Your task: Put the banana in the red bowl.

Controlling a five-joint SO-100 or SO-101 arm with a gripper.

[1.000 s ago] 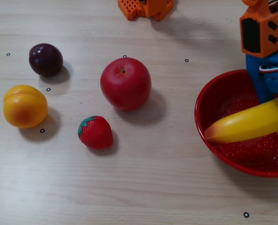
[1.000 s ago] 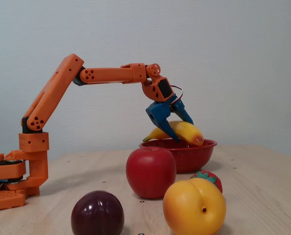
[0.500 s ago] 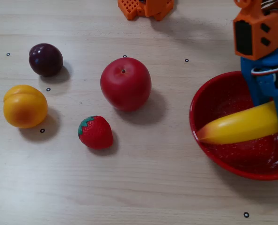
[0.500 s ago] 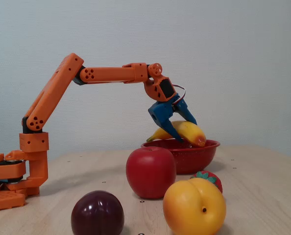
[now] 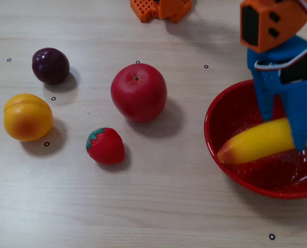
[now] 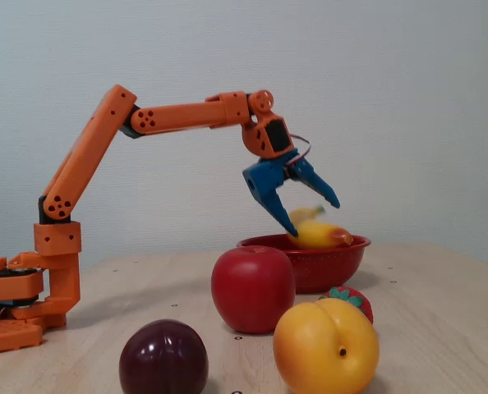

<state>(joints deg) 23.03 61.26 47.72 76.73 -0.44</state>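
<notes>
The yellow banana (image 5: 257,144) lies inside the red bowl (image 5: 235,107) at the right of the table, its orange-red tip pointing left in a fixed view. From the side it rests low in the red bowl (image 6: 310,264), and the banana (image 6: 318,237) looks slightly blurred. My gripper (image 5: 284,132) hangs open just above it, blue fingers (image 5: 300,116) spread apart and holding nothing. In the side view the gripper (image 6: 314,218) is still close to the fruit.
On the table left of the bowl sit a red apple (image 5: 139,92), a strawberry (image 5: 106,146), a yellow-orange peach (image 5: 27,117) and a dark plum (image 5: 50,65). The arm's orange base (image 5: 161,8) stands at the top edge.
The gripper has opened and risen, letting go of the banana, which has dropped into the bowl. The bowl has shifted slightly left in the top-down view.
</notes>
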